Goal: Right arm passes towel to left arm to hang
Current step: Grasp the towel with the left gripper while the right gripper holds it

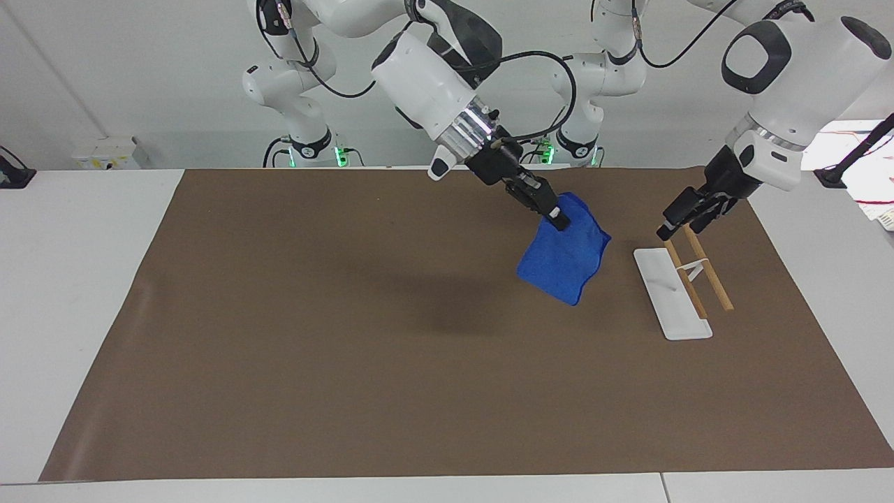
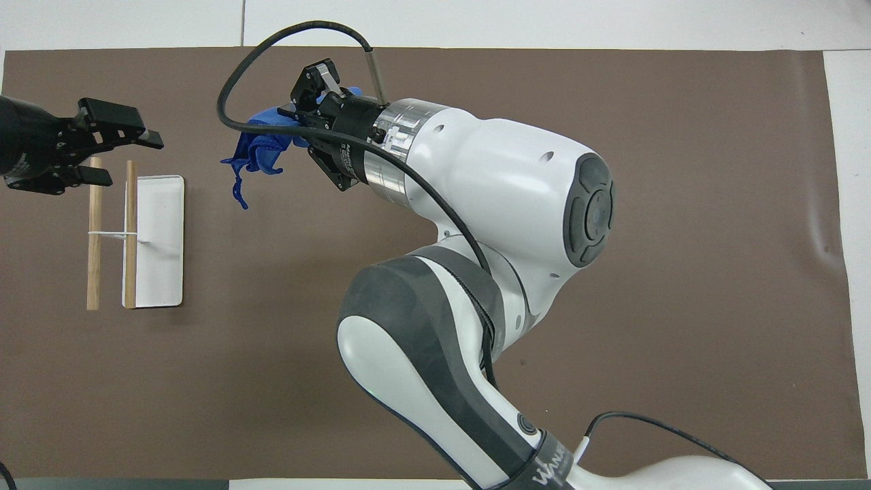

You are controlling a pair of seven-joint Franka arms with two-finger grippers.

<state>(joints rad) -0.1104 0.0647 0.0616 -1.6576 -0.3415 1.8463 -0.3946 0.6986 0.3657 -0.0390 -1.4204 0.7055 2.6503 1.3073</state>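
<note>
Small royal-blue microfibre towel (image 1: 564, 260) hanging limp in air over brown surface (image 1: 279, 349), pinched at top edge by right pincer (image 1: 557, 218); soft, light, draping; left pincer (image 1: 676, 221) spread wide, empty, hovering over wooden-rail rack (image 1: 688, 276); best taking free upper corner

- We see the towel (image 1: 564, 260) (image 2: 258, 144), a small royal-blue cloth, hanging in the air over the brown mat.
- It is pinched at its top corner and droops in soft folds, its lowest corner pointing toward five o'clock in the facing view.
- Seen from overhead it bunches into ruffles, a thin strand trailing toward six o'clock.
</note>
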